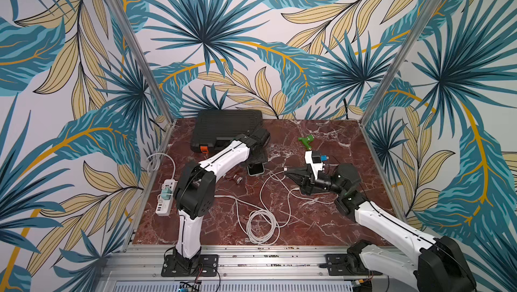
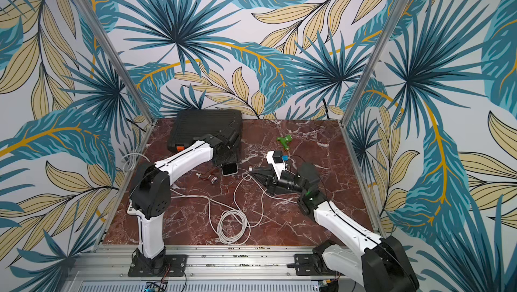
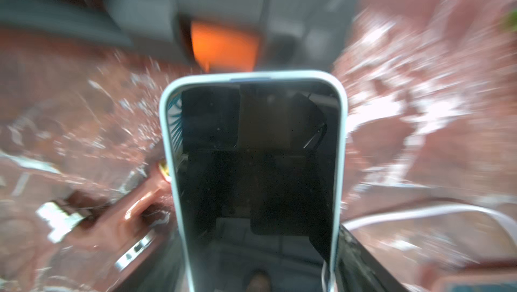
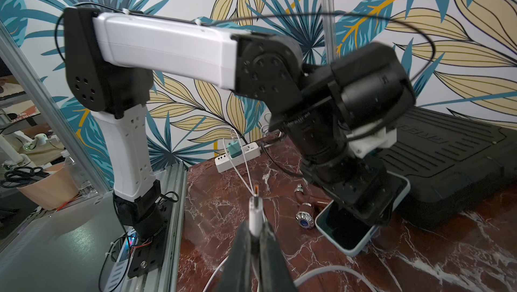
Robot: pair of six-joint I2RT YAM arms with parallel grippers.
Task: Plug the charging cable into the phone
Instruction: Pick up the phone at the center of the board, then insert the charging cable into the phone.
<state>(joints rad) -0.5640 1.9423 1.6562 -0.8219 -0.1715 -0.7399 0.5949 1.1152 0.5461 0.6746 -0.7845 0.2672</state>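
Red-marble table [image 1: 321, 220], status: phone [image 1: 255, 169] sits mid-table, screen up, in a pale-blue bumper, just in front of the black case [image 1: 226, 128]. The left gripper [image 1: 256, 162] straddles the phone's long edges and grasps it. In the left wrist view the phone [image 3: 257, 164] is sharp between the fingers while the background is smeared. In the right wrist view its near end [image 4: 349, 231] looks raised, and whether it clears the table is unclear. The right gripper [image 4: 256, 237] is clenched on the white plug [image 4: 256, 209], metal tip poking past the fingertips. The plug is near the phone, apart from it, not inserted. The cable [image 1: 263, 220] trails into a loose coil at the table front, and a strand runs left toward the power strip [image 1: 165, 198]. A brown tube [image 1: 233, 178] lies just beside the phone. A green part [image 1: 306, 141] sits further back.
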